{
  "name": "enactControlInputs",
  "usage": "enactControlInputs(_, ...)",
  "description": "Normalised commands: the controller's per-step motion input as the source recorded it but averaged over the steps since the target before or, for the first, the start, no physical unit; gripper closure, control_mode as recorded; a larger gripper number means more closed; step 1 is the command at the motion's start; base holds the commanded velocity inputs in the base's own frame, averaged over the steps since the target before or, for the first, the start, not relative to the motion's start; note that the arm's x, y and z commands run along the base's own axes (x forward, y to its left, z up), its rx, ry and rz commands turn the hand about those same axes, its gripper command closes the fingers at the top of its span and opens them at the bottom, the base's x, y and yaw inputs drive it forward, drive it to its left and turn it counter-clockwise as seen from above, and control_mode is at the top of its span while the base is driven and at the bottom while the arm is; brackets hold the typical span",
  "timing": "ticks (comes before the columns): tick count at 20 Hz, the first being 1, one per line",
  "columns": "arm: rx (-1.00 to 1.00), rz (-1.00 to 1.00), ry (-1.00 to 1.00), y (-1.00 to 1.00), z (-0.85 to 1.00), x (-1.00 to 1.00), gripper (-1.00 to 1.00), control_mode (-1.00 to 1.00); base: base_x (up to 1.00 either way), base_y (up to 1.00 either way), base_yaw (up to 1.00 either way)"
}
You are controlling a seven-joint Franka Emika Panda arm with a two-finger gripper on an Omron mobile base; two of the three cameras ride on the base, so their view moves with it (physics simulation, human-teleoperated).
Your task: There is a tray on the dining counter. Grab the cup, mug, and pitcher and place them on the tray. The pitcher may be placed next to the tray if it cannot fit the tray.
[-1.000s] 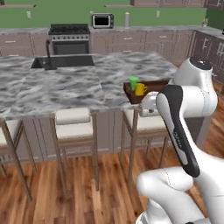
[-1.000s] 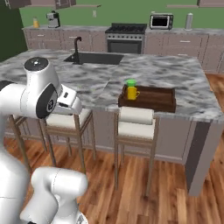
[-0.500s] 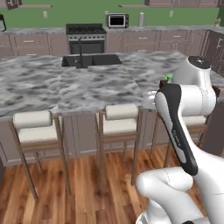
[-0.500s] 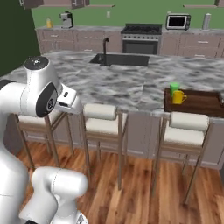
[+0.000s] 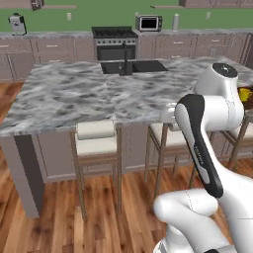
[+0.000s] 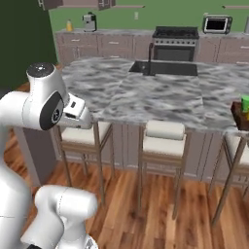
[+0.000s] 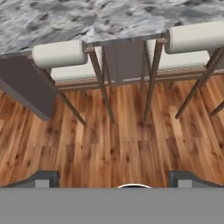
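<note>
A: Nearest us, our two-finger gripper [image 7: 113, 177] hangs over the wooden plank floor [image 7: 113, 144], its jaws spread wide with nothing between them. Just beyond stand the cream-cushioned bar stools [image 7: 59, 59].

B: So we hold nothing. We judge we are between pick-ups, looking for the clear glass pitcher, which we cannot find on the counter from here.

A: Farther out lies the large grey-and-white veined marble dining counter [image 5: 84, 99], with a dark sink [image 5: 132, 66] at its far side.

B: In the right base view, at the counter's right end, we see a corner of the dark brown wooden tray [image 6: 237, 115], with the bright green tumbler cup [image 6: 245, 102] and a sliver of yellow below it at the picture's edge.

A: The left base view gives us the small yellow mug [image 5: 245, 94] more plainly, though our own arm hides part of the tray there.

B: Next, we think, we must locate the pitcher, reach it with open jaws, then carry it to the tray or just beside it.
</note>
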Motion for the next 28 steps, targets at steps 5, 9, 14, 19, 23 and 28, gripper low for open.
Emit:
enactControlInputs(5,0.00,0.00,0.00,0.00,0.00,0.00,-1.00,1.00,0.00,1.00,0.00)
enactControlInputs(9,0.00,0.00,0.00,0.00,0.00,0.00,-1.00,1.00,0.00,1.00,0.00)
enactControlInputs(14,0.00,0.00,0.00,0.00,0.00,0.00,-1.00,1.00,0.07,1.00,0.00)
enactControlInputs(19,0.00,0.00,0.00,0.00,0.00,0.00,-1.00,1.00,0.23,1.00,0.00)
enactControlInputs(23,0.00,0.00,0.00,0.00,0.00,0.00,-1.00,1.00,0.25,1.00,0.00)
enactControlInputs(28,0.00,0.00,0.00,0.00,0.00,0.00,-1.00,1.00,0.38,1.00,0.00)
